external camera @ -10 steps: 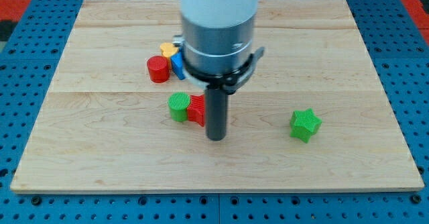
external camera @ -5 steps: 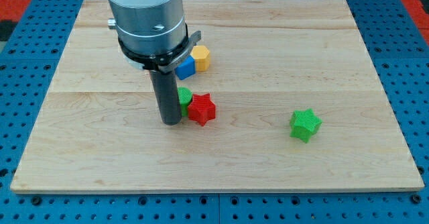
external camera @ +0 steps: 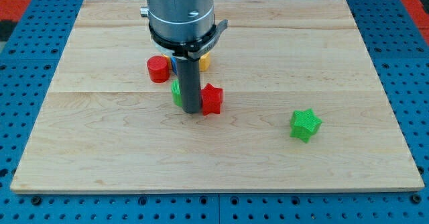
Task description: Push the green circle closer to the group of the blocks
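Resting on the wooden board (external camera: 100,143), my tip (external camera: 192,111) is a plain rod with no jaws, standing between the green circle (external camera: 175,92) and the red star (external camera: 212,98), touching both. That circle, mostly hidden so its axis can't be told, sits just below the red cylinder (external camera: 158,69), blue block (external camera: 173,64) and yellow block (external camera: 204,61).

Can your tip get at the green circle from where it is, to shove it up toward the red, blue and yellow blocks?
Probably yes. My tip already sits right beside the green circle, on its right, wedged between it and the red star. To push it toward the view's top, though, I would likely have to come around below it first.
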You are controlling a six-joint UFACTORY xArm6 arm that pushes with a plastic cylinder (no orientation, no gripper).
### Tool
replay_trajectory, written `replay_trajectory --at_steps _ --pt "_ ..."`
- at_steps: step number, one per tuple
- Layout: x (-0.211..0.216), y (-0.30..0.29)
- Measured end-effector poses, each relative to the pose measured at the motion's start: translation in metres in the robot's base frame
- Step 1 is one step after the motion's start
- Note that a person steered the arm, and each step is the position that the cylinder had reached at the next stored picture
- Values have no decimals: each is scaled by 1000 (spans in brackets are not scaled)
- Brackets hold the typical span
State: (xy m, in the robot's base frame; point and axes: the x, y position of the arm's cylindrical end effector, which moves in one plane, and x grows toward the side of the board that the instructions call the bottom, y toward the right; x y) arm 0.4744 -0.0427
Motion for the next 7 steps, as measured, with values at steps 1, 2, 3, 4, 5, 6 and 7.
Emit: replay_trajectory --at_steps 1,2,3,4,5,6,7 --pt "-10 -7" --pt "-20 -10" --pt "-25 -10" --pt "-27 -10" --pt "-24 -9" --pt "13 -9" --pt "45 4"
